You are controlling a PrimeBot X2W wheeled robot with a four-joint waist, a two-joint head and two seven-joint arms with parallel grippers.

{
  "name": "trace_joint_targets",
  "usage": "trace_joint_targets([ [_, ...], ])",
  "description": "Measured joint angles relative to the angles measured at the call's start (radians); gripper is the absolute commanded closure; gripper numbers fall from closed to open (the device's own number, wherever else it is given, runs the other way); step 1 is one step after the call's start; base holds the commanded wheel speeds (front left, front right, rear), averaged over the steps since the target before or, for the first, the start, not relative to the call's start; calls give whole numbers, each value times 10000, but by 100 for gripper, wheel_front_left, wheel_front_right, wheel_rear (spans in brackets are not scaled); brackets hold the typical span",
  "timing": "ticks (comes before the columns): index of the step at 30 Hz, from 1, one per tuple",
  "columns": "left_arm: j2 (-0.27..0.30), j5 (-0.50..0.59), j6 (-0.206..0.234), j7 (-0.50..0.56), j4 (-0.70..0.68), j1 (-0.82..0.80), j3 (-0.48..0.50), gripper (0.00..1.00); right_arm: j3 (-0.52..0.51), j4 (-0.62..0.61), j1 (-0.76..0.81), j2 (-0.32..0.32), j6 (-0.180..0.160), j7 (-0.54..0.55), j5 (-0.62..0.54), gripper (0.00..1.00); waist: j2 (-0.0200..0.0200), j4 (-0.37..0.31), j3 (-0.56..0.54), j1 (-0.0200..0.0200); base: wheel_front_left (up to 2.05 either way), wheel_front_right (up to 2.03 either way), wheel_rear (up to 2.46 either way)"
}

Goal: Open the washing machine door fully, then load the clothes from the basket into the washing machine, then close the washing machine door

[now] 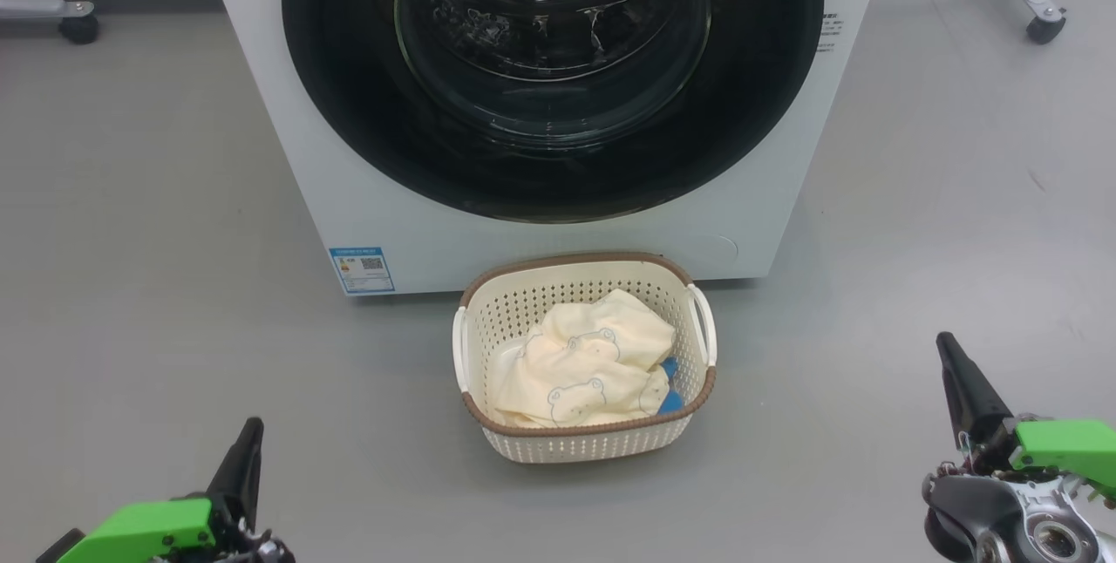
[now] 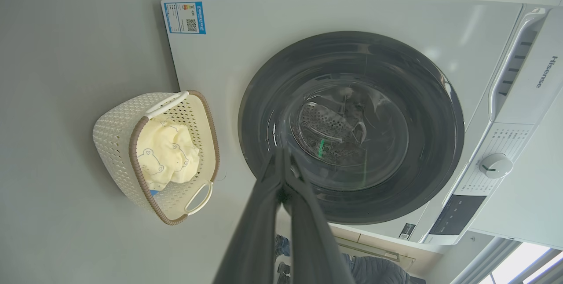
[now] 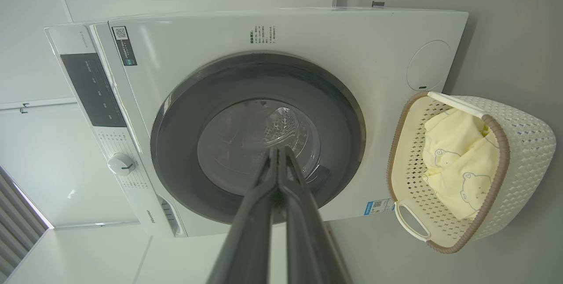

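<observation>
Head view: left gripper [image 1: 246, 458] and right gripper [image 1: 957, 369] low, jaws pressed together, well short of the shut washing machine door [image 1: 349, 110]; basket [image 1: 575, 445] of clothes [image 1: 584, 362] on the floor [image 1: 174, 284] just before the washing machine [image 1: 349, 223], liable to be knocked by an arm reaching over.

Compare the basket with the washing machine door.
The basket is cream perforated plastic; the washing machine door is glossy black around clear glass. The basket is a rounded rectangle, the door round. The basket stands open-topped holding the clothes; the door is shut. Both are partly see-through.
</observation>
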Motion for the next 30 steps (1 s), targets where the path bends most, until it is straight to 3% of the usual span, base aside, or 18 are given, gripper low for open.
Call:
trace_joint_targets([
  [23,-2,0,2,2,0,0,6,100,0,0,0,2,0,0,0,100,0,0,0,0,0,0,0],
  [24,-10,-6,10,-8,84,18,-6,0,12,81,23,13,0,-2,4,0,0,0,0,0,0,0,0],
  [30,-134,-6,21,-23,692,530,-128,0,84,683,621,232,-2,-12,2,0,0,-2,-1,0,0,0,0],
])
